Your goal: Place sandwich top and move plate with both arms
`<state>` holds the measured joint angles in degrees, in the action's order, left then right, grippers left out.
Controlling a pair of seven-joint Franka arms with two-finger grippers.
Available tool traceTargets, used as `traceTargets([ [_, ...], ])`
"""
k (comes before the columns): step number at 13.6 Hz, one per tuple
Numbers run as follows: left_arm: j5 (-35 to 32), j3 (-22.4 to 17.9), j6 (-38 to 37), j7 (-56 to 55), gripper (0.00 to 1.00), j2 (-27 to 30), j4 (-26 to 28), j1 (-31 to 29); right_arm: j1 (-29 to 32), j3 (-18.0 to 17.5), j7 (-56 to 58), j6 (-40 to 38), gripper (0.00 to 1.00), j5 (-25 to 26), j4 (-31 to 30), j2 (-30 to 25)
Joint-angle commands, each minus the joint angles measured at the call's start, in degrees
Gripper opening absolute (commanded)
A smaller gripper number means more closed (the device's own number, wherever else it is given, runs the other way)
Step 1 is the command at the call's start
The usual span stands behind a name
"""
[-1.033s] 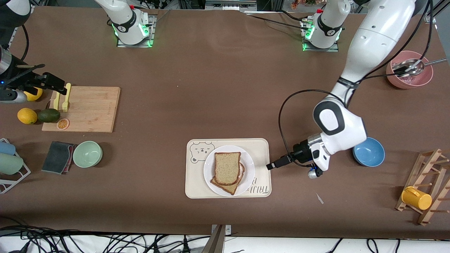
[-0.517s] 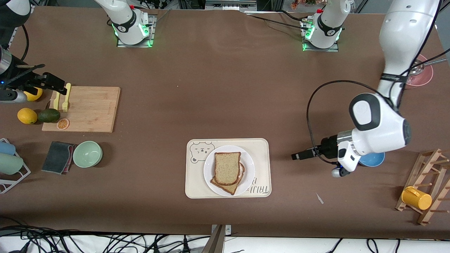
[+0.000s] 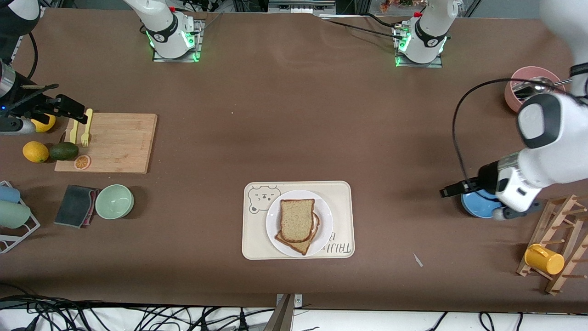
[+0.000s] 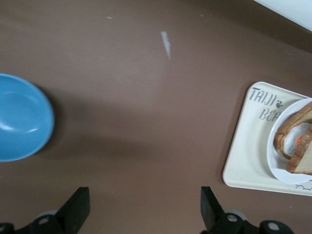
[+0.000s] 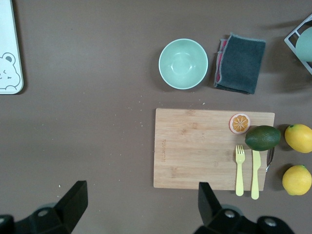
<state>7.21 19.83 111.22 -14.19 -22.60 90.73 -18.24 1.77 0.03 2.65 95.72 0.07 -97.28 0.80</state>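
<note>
White jointed arms (image 3: 546, 151), black joint bands, looping black cables, green-lit bases.

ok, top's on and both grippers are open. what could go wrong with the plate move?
1. The sandwich top sits skewed on the lower slice, so it may slide if the plate tilts.
2. The plate lies on the tray with a shallow rim, which may be hard to grip.
3. The left gripper is over the blue bowl, and the right gripper over the board; each could clip these.

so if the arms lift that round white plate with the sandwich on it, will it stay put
The round white plate looks rigid and smooth, so it may slip in a pinch. The speckled bread slice lies loose and skewed on the stack; tilting could probably slide it off.
</note>
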Motion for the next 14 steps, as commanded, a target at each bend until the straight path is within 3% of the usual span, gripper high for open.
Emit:
traceTargets([
  [1, -4.82, 0.12, -4.59, -1.1, 1.0, 5.98, 2.35, -2.32, 0.61, -0.29, 0.96, -0.89, 1.0, -0.07, 0.6, -0.28],
  [3, -7.73, 0.2, -7.76, -1.19, 1.0, 8.79, 2.26, -2.59, 0.61, -0.29, 0.96, -0.89, 1.0, -0.07, 0.6, -0.28],
  [8, -7.83, -0.23, -11.72, -0.48, 1.0, 13.81, 2.43, -4.61, 0.61, -0.29, 0.96, -0.89, 1.0, -0.07, 0.6, -0.28],
  [9, -7.83, -1.89, -12.86, -0.57, 1.0, 14.51, 2.52, -2.78, 0.61, -0.29, 0.96, -0.89, 1.0, -0.07, 0.6, -0.28],
  [11, -7.83, -9.52, -13.66, -0.84, 1.0, 15.92, 2.52, 4.5, 0.61, -0.38, 0.96, -0.89, 1.0, -0.07, 0.6, -0.28],
  [13, -7.83, -11.91, -13.84, -0.75, 1.0, 16.19, 2.61, 6.89, 0.61, -0.29, 0.96, -0.89, 1.0, -0.07, 0.6, -0.28],
  [14, -7.83, -15.49, -14.01, -0.4, 1.0, 16.71, 2.7, 9.95, 0.61, -0.29, 0.96, -0.89, 1.0, -0.07, 0.6, -0.28],
])
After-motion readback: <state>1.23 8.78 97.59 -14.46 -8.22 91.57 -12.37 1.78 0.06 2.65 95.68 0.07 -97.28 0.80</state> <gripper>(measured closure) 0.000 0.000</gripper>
